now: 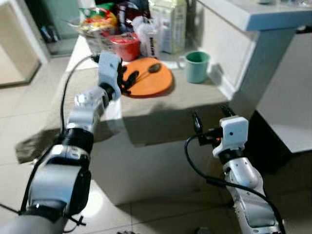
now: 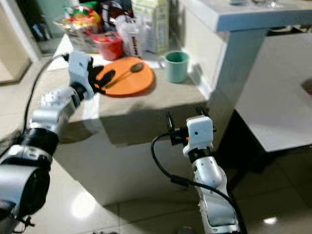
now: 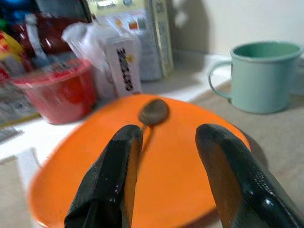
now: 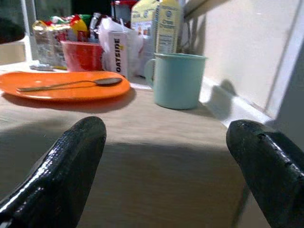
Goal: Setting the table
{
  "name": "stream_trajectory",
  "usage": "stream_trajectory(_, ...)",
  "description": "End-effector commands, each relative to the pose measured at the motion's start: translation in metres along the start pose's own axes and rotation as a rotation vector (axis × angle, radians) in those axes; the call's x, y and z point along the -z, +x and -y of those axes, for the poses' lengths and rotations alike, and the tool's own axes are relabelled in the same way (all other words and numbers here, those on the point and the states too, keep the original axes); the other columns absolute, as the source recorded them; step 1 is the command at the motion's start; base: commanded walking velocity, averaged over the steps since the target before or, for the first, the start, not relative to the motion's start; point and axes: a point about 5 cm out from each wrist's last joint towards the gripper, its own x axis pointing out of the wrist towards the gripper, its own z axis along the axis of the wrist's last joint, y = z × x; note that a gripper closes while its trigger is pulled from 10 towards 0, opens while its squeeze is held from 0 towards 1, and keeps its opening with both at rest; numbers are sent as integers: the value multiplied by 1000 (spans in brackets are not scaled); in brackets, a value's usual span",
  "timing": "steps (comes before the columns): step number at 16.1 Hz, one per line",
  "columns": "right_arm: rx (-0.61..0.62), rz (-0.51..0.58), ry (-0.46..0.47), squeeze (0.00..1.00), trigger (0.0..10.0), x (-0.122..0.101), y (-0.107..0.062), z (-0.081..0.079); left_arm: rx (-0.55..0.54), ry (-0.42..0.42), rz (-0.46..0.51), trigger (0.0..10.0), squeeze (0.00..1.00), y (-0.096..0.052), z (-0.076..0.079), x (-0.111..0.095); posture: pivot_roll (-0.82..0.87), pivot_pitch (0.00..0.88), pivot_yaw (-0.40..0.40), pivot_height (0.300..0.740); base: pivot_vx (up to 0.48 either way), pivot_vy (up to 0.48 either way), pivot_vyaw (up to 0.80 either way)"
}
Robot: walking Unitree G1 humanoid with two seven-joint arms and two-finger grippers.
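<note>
An orange plate [image 1: 155, 80] lies on the beige-topped table [image 1: 170, 105], with a dark spoon [image 1: 146, 71] resting across it. A green mug [image 1: 197, 66] stands just right of the plate. My left gripper [image 1: 128, 81] is open over the plate's left rim; in the left wrist view its fingers [image 3: 121, 161] flank the spoon [image 3: 153, 112] handle without touching it. My right gripper [image 1: 210, 115] hangs open at the table's front edge, low, and points toward the mug [image 4: 178, 78] and plate [image 4: 61, 91]. Neither gripper holds anything.
Behind the plate stand a red tub [image 1: 126, 46], a white carton [image 1: 148, 39], a tall yellow-green carton [image 1: 168, 24] and snack bags [image 1: 97, 22]. A white counter [image 1: 253, 19] rises at the right of the table. Tiled floor [image 1: 29, 102] lies to the left.
</note>
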Motion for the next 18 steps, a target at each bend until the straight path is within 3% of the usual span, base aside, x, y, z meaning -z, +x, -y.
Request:
stream_trajectory(1,8,8,-8,0,10000,-3,4,1,-99,-43,88,10000,0,-9,-15,-8,-183,27,101,740,0,0,0)
stream_trajectory(5,52,31,-6,0,10000,-4,9,2,-284,-46,206,10000,0,-64,-25,5,-155,11,109,740,0,0,0)
stream_trajectory(7,51,47,-15,0,10000,-4,8,0,-342,-26,225,10000,0,-88,-16,16,-147,3,118,740,0,0,0)
stream_trajectory(8,52,63,-26,0,10000,-3,8,-2,-395,-23,204,10000,0,-106,-7,30,-144,0,123,740,0,0,0)
stream_trajectory(9,55,63,-25,0,10000,-3,8,-2,-414,-35,185,10000,0,-113,-4,36,-144,0,128,740,0,0,0)
stream_trajectory(12,57,61,-13,0,10000,-1,10,-4,-464,-90,32,10000,0,-162,5,68,-143,0,129,740,0,0,0)
stream_trajectory(13,54,64,-15,0,10000,-1,10,-4,-433,-96,11,10000,0,-165,15,70,-141,0,131,740,0,0,0)
stream_trajectory(15,58,69,-18,0,10000,0,12,-3,-386,-103,24,10000,0,-155,32,63,-141,0,130,740,0,0,0)
stream_trajectory(18,55,80,-18,0,10000,0,14,-6,-398,-135,52,10000,0,-143,31,53,-144,0,126,740,0,0,0)
